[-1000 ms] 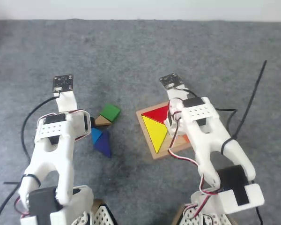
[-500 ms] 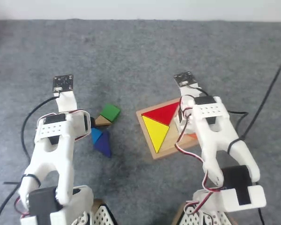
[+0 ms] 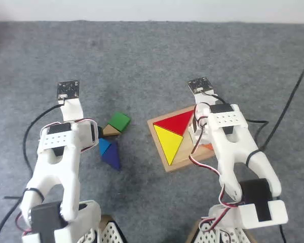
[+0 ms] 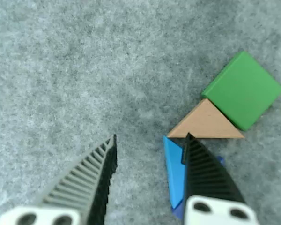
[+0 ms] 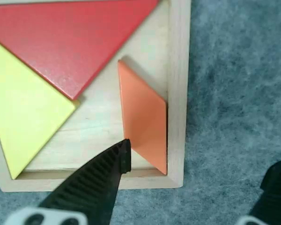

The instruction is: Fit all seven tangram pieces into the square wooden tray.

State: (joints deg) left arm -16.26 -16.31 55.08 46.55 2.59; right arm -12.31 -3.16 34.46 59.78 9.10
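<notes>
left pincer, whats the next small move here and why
Probably shift the left pincer sideways until its open fingers straddle the light blue triangular piece: that piece now lies partly under one finger, with bare grey carpet between them.

White plastic left arm (image 3: pixel 58 162) and right arm (image 3: pixel 233 147), black servo blocks (image 3: pixel 253 195), looping black cables (image 3: pixel 25 146), ribbed black fingers (image 4: pixel 96 176) on white screw-holed bases
</notes>
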